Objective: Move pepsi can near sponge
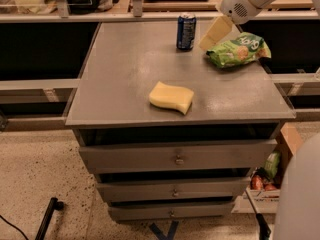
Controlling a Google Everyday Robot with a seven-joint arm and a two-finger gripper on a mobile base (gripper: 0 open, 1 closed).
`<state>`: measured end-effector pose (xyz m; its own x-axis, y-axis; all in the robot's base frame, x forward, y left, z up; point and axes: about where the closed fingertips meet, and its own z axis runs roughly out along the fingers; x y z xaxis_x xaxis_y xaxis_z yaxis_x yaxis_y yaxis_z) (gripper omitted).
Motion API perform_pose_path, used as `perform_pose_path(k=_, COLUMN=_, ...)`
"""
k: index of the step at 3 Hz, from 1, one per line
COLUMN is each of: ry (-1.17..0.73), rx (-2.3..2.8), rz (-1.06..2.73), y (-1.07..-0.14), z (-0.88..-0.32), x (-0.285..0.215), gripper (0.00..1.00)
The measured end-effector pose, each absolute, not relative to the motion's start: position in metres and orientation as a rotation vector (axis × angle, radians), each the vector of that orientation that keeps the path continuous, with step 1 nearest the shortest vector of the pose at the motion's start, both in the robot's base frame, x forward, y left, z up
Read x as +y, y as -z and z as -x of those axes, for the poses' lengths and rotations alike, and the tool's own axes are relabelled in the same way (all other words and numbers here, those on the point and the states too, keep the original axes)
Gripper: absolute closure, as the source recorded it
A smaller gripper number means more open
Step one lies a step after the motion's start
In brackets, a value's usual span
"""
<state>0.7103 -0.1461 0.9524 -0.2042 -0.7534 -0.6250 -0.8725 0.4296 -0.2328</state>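
Note:
The pepsi can [186,31] stands upright near the far edge of the grey cabinet top [125,79]. It is dark blue with a silver top. The sponge [171,97] is a pale yellow wavy block lying near the front middle of the top. My gripper [215,34] hangs from the white arm at the upper right, its pale fingers pointing down and left. It is just right of the can, above the left end of the green snack bag, and holds nothing that I can see.
A green crinkly snack bag [239,49] lies on the right rear of the top, next to the can. The cabinet has three drawers [176,156] below. A cardboard box [265,184] with items stands on the floor at the right. Shelving runs behind.

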Motion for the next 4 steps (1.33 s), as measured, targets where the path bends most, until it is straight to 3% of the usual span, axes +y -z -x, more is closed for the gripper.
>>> perform_pose_path(k=3, ry=-0.105, rx=1.916, rz=1.145, y=-0.941, z=-0.796, x=-0.16, gripper=0.0)
perform_pose_path(k=4, ry=-0.106, rx=1.916, rz=1.145, y=-0.941, z=-0.796, x=-0.16, gripper=0.0)
